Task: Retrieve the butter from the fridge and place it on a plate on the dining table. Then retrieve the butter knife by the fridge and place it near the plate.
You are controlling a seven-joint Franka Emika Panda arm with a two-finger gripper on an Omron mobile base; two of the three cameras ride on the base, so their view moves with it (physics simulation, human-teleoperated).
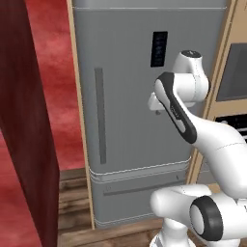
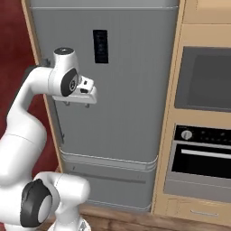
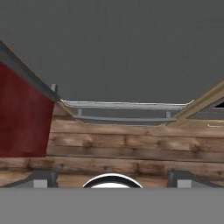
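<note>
The tall grey fridge (image 1: 130,96) (image 2: 126,90) (image 3: 113,43) stands with its door shut, its long bar handle (image 1: 100,116) on the left and a black display panel (image 1: 159,48) (image 2: 100,46) near the top. My gripper (image 1: 156,112) (image 2: 77,104) (image 3: 111,180) hangs in front of the door at mid height, pointing down, apart from the handle. It is open and holds nothing. Along the hand view, the bottom drawer (image 3: 122,112) (image 1: 140,190) and the floor lie below. The butter, the plate, the dining table and the butter knife are out of view.
A built-in black oven (image 2: 203,158) (image 1: 236,72) in tan cabinetry sits right of the fridge. A dark red panel (image 1: 24,125) stands close on the left, with a red wall (image 1: 53,72) behind it. Wooden floor (image 3: 131,148) runs in front of the fridge.
</note>
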